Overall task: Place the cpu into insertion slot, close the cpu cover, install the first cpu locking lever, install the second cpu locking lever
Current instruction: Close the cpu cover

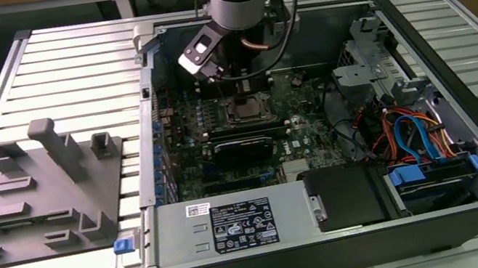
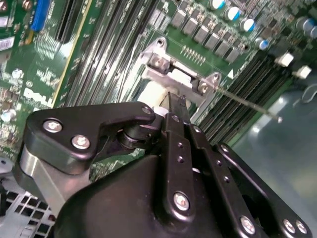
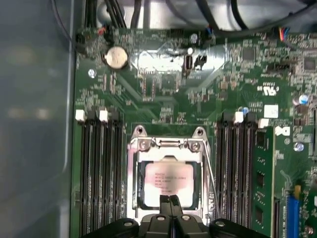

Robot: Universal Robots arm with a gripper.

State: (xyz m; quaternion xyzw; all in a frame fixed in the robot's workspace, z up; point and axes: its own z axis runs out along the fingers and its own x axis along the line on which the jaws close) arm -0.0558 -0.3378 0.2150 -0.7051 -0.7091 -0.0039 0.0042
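The cpu (image 3: 168, 181), a dull silvery square, lies in the insertion slot (image 1: 246, 109) on the green board. The silver cpu cover (image 3: 132, 173) lies flat around it, and the chip shows through its cut-out. My gripper (image 3: 171, 201) is shut with nothing between its fingers. Its tips rest at the edge of the cover beside the chip, and in the second wrist view the gripper (image 2: 174, 99) touches the socket frame. One thin locking lever (image 3: 212, 176) runs along the socket's side, and its free end (image 2: 277, 118) sticks out away from the board. In the exterior view the gripper (image 1: 244, 90) hangs just above the socket.
Black memory slots (image 3: 99, 173) flank the socket, with a green memory stick (image 3: 260, 183) on one side. The case holds a power supply (image 1: 231, 225) and a drive cage with coloured cables (image 1: 417, 139). A grey fixture block (image 1: 42, 191) stands on the exterior view's left.
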